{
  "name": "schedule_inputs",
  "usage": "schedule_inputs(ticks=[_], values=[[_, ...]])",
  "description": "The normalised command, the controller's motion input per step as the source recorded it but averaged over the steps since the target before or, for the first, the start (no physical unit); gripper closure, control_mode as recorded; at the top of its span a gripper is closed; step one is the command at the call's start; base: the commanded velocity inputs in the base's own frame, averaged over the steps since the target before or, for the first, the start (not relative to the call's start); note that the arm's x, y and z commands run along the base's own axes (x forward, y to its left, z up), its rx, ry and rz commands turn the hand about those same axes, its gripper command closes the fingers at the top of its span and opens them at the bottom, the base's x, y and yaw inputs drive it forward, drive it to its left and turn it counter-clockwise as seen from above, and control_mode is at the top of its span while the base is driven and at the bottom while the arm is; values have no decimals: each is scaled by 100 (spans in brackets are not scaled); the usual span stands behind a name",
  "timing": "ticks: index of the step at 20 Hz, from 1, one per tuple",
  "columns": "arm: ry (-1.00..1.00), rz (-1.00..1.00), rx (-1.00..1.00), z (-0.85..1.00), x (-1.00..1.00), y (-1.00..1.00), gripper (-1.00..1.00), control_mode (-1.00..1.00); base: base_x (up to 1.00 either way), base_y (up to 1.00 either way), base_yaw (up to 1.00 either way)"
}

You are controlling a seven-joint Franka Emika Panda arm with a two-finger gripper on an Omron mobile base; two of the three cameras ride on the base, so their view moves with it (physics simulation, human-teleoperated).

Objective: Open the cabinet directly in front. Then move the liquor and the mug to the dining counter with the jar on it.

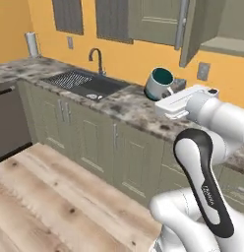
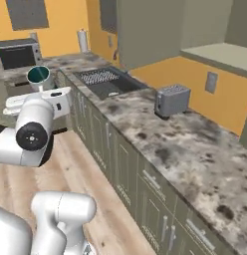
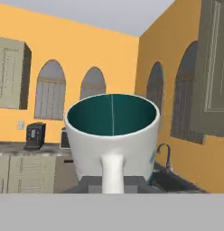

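Note:
My gripper (image 1: 166, 93) is shut on the loop handle of the white mug (image 1: 159, 82) with its teal inside, carrying it tilted in the air in front of the worktop. In the hand view the mug (image 3: 113, 135) looms close, its handle pinched between the fingertips (image 3: 93, 184). From the right base view the mug (image 2: 39, 75) sits above the hand (image 2: 43, 92), out over the floor side. The cabinet (image 1: 185, 29) overhead has a door swung open, and its shelf (image 2: 215, 52) is bare where it shows. The liquor, the dining counter and the jar are out of view.
A speckled kitchen worktop (image 2: 195, 144) runs along the yellow wall, with a sink (image 1: 84, 83), a faucet (image 1: 97, 59) and a toaster (image 2: 172, 99). A paper towel roll (image 1: 31, 44) stands in the far corner and a microwave (image 2: 18, 55) to its left. Wooden floor lies to the left.

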Motion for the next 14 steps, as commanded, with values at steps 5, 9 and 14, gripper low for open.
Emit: schedule_inputs(ticks=[5, 9, 14], values=[[0, 0, 0, 0, 0, 0, 100, 100, 0, 0, 100], [0, 0, 0, 0, 0, 0, 100, 100, 0, 0, 99], [0, 0, 0, 0, 0, 0, 100, 100, 17, 0, 93]])
